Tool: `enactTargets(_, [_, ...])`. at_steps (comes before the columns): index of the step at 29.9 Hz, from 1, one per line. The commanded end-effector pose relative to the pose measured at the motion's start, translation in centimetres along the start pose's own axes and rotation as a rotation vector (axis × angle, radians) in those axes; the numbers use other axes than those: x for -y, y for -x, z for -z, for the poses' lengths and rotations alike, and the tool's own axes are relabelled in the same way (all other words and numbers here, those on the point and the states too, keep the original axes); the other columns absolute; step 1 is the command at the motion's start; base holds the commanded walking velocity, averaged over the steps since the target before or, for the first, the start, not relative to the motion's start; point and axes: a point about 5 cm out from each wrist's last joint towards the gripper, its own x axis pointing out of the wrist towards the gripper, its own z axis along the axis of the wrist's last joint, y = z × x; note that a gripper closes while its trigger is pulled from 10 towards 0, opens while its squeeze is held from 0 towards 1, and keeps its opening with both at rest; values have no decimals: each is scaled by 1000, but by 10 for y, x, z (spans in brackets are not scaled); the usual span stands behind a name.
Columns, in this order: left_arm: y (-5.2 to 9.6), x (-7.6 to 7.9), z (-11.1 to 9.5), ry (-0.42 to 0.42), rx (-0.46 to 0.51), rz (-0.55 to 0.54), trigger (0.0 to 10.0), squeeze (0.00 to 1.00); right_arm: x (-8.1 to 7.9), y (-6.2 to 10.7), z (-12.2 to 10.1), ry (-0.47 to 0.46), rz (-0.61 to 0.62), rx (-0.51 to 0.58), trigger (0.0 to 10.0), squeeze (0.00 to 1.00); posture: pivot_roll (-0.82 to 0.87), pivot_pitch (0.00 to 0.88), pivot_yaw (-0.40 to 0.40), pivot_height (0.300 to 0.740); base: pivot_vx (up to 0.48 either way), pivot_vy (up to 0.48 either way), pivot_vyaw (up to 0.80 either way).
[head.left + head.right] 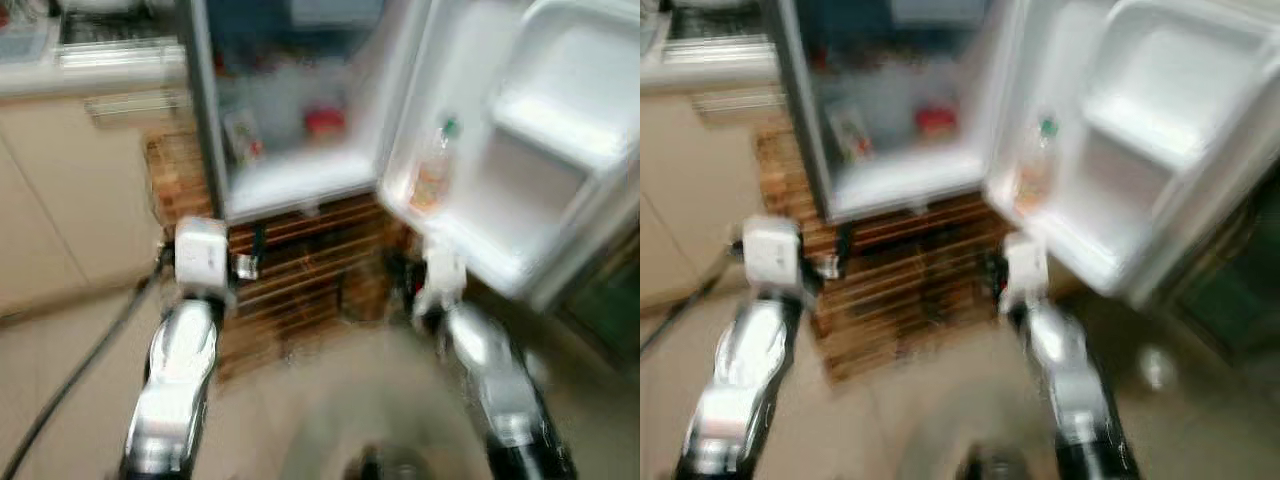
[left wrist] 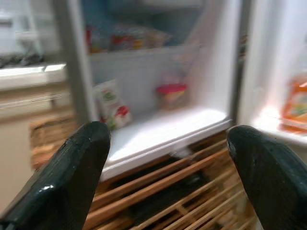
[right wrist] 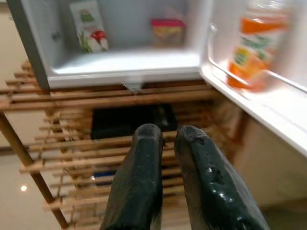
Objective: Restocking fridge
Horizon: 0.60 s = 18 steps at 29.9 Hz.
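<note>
Left gripper [image 2: 168, 158], glossy black fingers spread wide and empty, and right gripper [image 3: 165, 136], fingers closed and empty, face the open white fridge [image 1: 300, 180] on a slatted wooden rack [image 3: 110, 143]; orange plastic bottle [image 3: 252, 48] stands in door shelf beyond the right gripper.

Both head views are heavily smeared by motion blur, so edges of the open fridge [image 1: 300, 110] and its door [image 1: 540, 140] run soft. The white fridge interior glows bright against the dimmer wooden rack [image 3: 96, 143] below. The right wrist view is sharpest; a small glare spot sits on the floor [image 3: 23, 188].
</note>
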Motion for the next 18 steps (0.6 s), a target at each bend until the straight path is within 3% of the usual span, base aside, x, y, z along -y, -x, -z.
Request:
enactTargets(1, [-11,6,3,6,-18,21,10000,0,2,-8,-8,18,10,37,10000,0,-54,0,7,714,262,-398,0])
enactTargets(6, [-27,8,13,30,-43,18,10000,0,-4,-15,-6,27,0,31,10000,0,-62,0,-25,714,260,-400,0])
enactTargets(12, [-25,0,10,25,-19,-18,10000,0,-14,-17,-3,61,-78,9,10000,0,-23,0,-63,714,126,-412,0])
enactTargets(14, [-22,-2,10,91,1,-46,10000,0,-22,-12,4,39,-229,-19,10000,0,-19,0,-64,714,0,-424,0])
enactTargets(16, [-19,0,13,69,-3,-40,10000,0,-23,10,33,82,-398,-201,10000,0,-29,0,-51,714,0,0,0])
enactTargets(17, [-19,0,13,69,-3,-40,10000,0,-23,10,33,82,-398,-201,10000,0,-29,0,-51,714,0,0,0])
enactTargets(18, [-18,1,16,63,-17,-41,10000,0,-17,19,46,93,-412,-273,10000,0,-30,0,-48,714,0,0,0])
